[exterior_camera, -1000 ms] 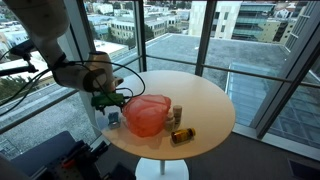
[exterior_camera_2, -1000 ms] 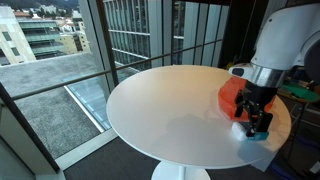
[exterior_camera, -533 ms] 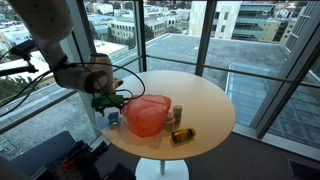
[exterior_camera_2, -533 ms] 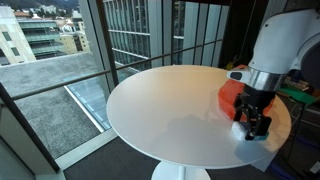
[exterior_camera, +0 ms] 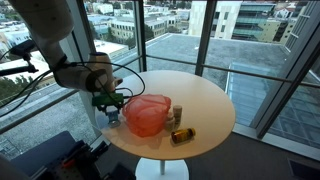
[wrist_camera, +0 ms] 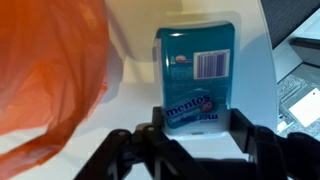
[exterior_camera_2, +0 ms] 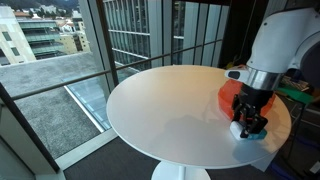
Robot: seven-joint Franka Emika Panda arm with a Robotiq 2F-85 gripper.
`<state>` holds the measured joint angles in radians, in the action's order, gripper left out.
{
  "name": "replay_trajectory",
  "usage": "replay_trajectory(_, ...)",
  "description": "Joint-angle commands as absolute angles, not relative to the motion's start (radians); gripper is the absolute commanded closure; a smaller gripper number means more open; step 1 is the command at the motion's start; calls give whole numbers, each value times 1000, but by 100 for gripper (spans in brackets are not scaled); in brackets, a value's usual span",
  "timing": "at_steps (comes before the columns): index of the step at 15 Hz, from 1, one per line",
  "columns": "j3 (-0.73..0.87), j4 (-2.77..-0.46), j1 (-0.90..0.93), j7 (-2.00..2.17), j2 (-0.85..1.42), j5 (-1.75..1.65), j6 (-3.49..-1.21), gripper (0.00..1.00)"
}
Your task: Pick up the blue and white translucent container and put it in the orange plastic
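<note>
The blue and white translucent container (wrist_camera: 195, 75), a squat Mentos box, lies on the white table beside the orange plastic (wrist_camera: 45, 70). My gripper (wrist_camera: 196, 122) is shut on the container, with one dark finger pressed to each of its sides near the lower end. In both exterior views the gripper (exterior_camera: 109, 108) (exterior_camera_2: 250, 127) points down at the table edge, right next to the big wavy orange plastic (exterior_camera: 148, 113) (exterior_camera_2: 231, 96). In those views the container (exterior_camera: 113, 118) (exterior_camera_2: 247, 132) shows only as a small blue patch under the fingers.
A pale upright jar (exterior_camera: 178, 113) and an amber bottle (exterior_camera: 182, 135) lying on its side sit past the orange plastic. The round white table (exterior_camera: 205, 95) (exterior_camera_2: 165, 110) ends just beside the gripper. Tall window glass surrounds the table.
The fingers have come together onto the sides of the blue and white container. The arm has stayed in place over the table edge.
</note>
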<state>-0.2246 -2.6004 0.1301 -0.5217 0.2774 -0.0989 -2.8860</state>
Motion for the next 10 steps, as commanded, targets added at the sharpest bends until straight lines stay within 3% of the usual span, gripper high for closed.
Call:
replay_trajectory(1, -291, -2591, 70, -529, 230, -74, -2840, 58)
replay_trajectory(10, -314, -2531, 64, -566, 108, 13, -2617, 58)
